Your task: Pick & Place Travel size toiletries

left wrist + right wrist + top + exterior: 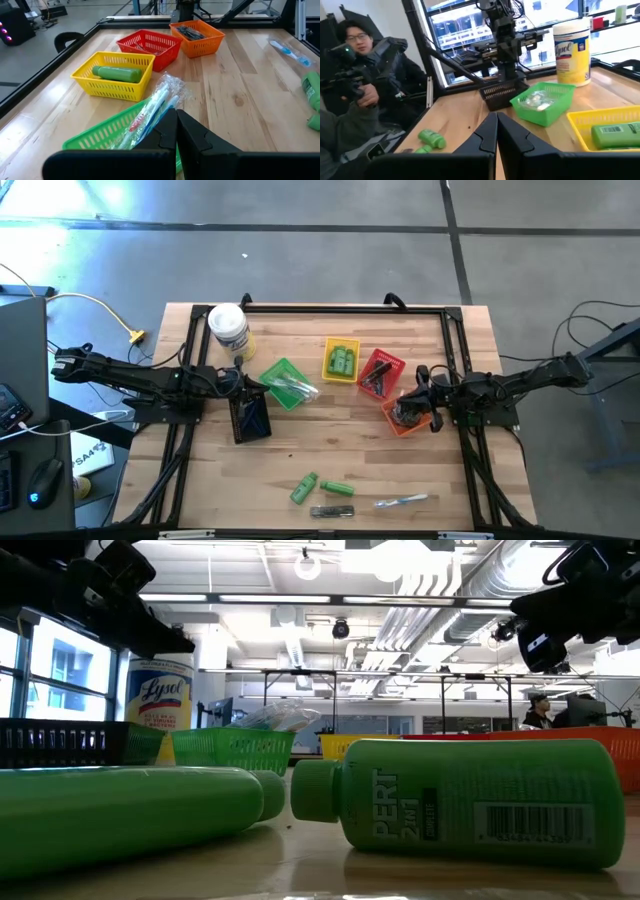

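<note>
Two small bright green plastic bottles [320, 487] lie lengthwise near the table's front edge, roughly midway between both closed, empty grippers (left [243, 383], right [420, 380]).

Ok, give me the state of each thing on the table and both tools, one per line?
Left tool: shut, empty, over the green basket.
Right tool: shut, empty, by the orange basket.
Green basket: holds clear-wrapped pieces.
Yellow basket: holds green bottles.
Red basket: holds dark sticks.
Black basket: contents unclear.
Two green bottles: lying loose on the table.
Wipes jar: upright, lid on.
</note>
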Tool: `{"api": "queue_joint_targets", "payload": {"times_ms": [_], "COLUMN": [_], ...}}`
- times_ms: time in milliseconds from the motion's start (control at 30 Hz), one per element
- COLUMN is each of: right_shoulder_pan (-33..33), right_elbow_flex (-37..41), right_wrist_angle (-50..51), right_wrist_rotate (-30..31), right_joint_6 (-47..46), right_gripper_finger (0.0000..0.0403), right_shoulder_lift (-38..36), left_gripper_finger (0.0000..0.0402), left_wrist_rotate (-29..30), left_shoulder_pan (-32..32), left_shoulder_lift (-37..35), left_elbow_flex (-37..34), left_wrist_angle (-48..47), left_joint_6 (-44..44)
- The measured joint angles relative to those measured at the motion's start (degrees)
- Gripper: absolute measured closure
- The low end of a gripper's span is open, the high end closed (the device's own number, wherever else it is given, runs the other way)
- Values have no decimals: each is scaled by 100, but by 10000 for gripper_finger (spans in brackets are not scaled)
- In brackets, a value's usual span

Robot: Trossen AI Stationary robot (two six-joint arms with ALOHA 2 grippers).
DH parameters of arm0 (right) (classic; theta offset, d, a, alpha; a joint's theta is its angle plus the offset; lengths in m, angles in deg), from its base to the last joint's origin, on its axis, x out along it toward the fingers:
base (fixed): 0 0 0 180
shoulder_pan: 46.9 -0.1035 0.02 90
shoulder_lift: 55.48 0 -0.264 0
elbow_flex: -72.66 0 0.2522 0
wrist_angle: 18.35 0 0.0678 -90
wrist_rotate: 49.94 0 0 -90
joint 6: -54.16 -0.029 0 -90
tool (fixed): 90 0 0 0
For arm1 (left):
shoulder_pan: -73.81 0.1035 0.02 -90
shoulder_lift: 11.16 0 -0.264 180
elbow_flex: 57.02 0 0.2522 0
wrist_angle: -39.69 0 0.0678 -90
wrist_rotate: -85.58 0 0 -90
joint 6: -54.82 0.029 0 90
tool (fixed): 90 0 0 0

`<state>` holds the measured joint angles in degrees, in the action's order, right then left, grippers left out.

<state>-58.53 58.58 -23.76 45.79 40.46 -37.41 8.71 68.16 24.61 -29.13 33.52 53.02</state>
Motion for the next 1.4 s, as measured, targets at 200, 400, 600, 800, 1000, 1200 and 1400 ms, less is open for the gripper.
{"api": "queue_joint_targets", "payload": {"times_ms": [200, 400, 600, 800, 1000, 1200, 1400], "right_shoulder_pan": [-1, 1, 0, 0, -1, 0, -1], "right_elbow_flex": [0, 0, 0, 0, 0, 0, 0], "right_wrist_angle": [-3, -29, -41, -41, -254, -292, -307], "right_wrist_rotate": [364, 223, -110, -6, -139, -128, -119], "right_joint_6": [-278, -252, -162, -146, -83, 22, 13], "right_gripper_finger": [400, 400, 400, 400, 401, 401, 401], "right_shoulder_lift": [110, 120, 120, 120, 120, 120, 120], "left_gripper_finger": [402, 402, 402, 402, 402, 402, 402], "left_wrist_rotate": [-2, -2, -2, -2, 0, -346, -1014], "left_shoulder_pan": [0, 2, 0, 0, 0, 3, -39], "left_shoulder_lift": [0, 0, 0, 0, 0, 50, 299], "left_elbow_flex": [0, 0, 0, 0, 0, -2, 57], "left_wrist_angle": [-2, -2, -2, -3, -2, 87, 678], "left_joint_6": [0, 0, 0, 0, -75, -123, -299]}}
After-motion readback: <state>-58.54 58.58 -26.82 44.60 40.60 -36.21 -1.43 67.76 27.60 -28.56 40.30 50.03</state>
